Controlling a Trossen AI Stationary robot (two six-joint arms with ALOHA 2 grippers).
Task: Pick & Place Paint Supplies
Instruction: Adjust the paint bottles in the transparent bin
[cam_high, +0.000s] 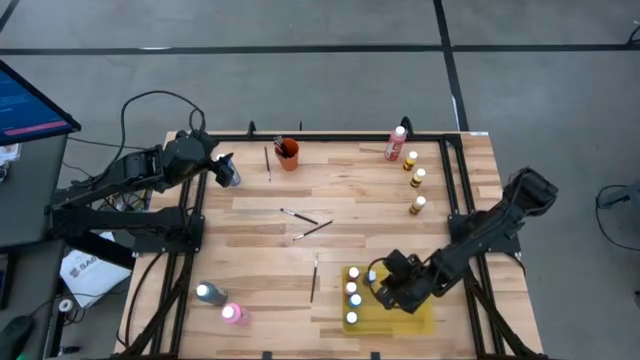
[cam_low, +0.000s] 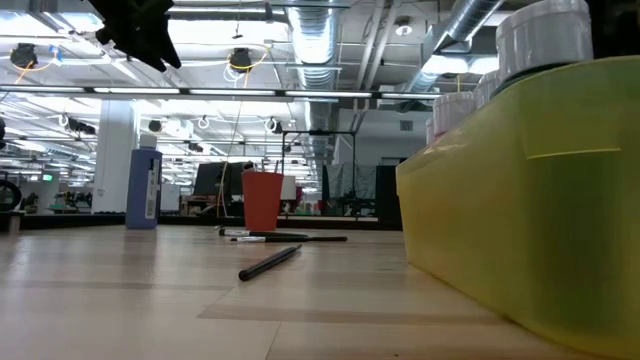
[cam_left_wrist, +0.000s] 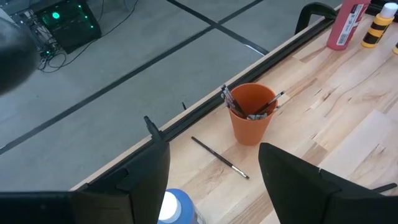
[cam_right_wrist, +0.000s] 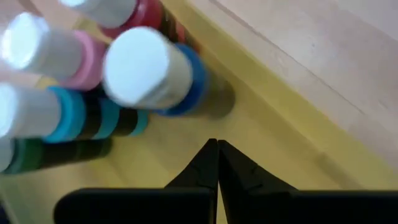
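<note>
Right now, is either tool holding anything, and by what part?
The left tool is open and empty. The right tool is shut, empty, over the yellow tray.

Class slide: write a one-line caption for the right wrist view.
Right gripper, shut and empty, hangs over the yellow tray beside standing white-capped paint bottles.
</note>
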